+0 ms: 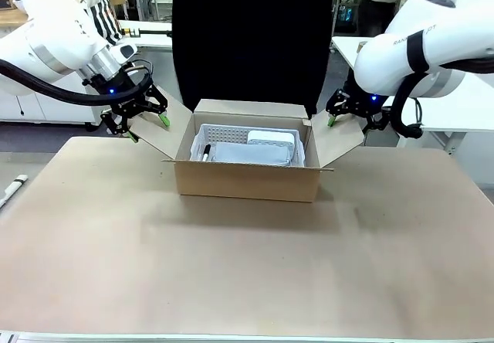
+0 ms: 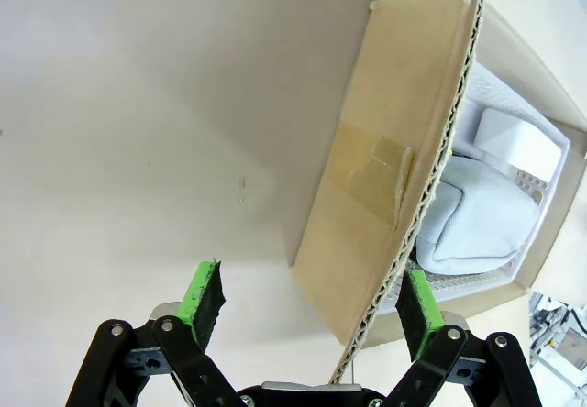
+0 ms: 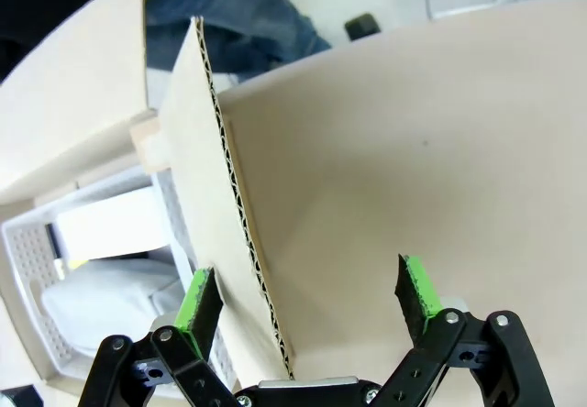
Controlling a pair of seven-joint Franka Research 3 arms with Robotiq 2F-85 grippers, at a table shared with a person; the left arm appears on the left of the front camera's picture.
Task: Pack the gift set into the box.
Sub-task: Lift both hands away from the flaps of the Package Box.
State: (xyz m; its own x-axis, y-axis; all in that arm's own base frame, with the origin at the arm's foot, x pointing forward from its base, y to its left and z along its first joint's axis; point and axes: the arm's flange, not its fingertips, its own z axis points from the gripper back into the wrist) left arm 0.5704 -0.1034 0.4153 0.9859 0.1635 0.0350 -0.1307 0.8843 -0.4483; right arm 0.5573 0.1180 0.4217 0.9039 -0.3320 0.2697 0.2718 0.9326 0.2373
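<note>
- the box (image 1: 247, 179) is a shallow brown corrugated carton standing open on the table (image 1: 247, 273), its side flaps splayed outward left and right; a person in dark clothing stands just behind it
- the gift set (image 1: 248, 147) lies inside the box: a white perforated tray holding a pale grey folded pack, a white block at its right end and a slim dark piece at its left end
- the left wrist view alone shows a strip of brown tape (image 2: 371, 170) stuck on the left flap; the right wrist view alone shows the fluted edge of the right flap running between that gripper's fingers
- the left gripper (image 1: 143, 120) is at the outer end of the left flap, jaws apart, the flap's edge passing between the green pads without a clear grip
- the right gripper (image 1: 343, 116) sits at the outer end of the right flap, jaws also apart, straddling the flap's edge
- the gift set lies between the two grippers, lower, near neither
</note>
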